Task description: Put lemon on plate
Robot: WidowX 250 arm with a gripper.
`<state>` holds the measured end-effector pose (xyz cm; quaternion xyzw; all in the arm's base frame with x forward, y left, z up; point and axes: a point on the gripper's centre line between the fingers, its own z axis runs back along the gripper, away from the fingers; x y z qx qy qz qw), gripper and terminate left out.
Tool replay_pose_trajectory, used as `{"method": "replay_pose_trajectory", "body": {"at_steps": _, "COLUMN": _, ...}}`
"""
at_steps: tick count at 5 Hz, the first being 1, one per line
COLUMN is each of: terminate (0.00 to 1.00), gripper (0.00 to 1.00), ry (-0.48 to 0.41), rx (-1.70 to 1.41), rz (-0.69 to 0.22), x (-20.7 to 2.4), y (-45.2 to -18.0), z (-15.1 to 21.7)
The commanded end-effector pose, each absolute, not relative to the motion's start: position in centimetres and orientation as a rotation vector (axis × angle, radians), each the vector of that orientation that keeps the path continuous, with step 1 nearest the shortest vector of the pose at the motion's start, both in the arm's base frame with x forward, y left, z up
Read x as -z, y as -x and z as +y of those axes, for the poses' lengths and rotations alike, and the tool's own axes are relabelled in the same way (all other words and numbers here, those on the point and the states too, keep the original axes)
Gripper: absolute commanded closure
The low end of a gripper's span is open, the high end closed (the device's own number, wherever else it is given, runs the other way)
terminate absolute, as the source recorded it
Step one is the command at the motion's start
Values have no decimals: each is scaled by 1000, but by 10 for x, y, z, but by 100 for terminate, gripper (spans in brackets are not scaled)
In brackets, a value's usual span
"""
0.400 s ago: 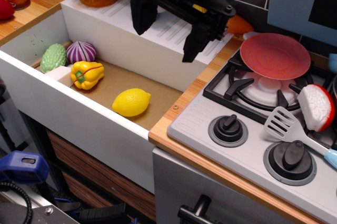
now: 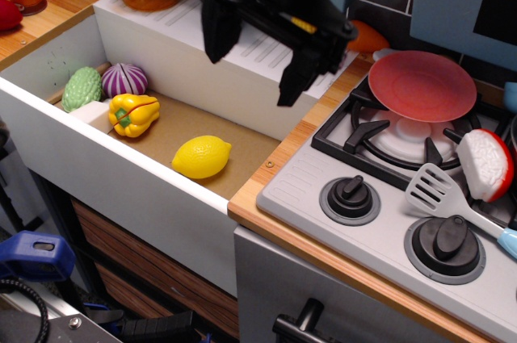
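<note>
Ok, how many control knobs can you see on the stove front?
2. One knob sits on the left of the grey panel, below the burner; the other is to its right, under the spatula. More may lie beyond the frame edge.

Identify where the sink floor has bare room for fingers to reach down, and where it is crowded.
Bare floor lies around the lemon, between the yellow pepper and the sink's right wall. The far-left corner is crowded: green vegetable, purple onion and pepper cluster. The red plate is bare.
</note>
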<state>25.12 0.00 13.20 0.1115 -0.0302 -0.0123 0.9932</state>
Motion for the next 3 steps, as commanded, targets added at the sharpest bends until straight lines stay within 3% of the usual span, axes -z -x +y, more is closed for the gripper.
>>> {"method": "replay_pose_trajectory", "body": {"at_steps": 1, "terminate": 0, "gripper": 0, "ry": -272, "rx": 89, "rz": -70, "x": -106, "y": -278, "z": 43}}
{"method": "replay_pose_trajectory", "body": {"at_steps": 3, "terminate": 0, "gripper": 0, "ry": -263, "rx": 175, "rz": -118, "x": -57, "y": -297, "z": 77}}
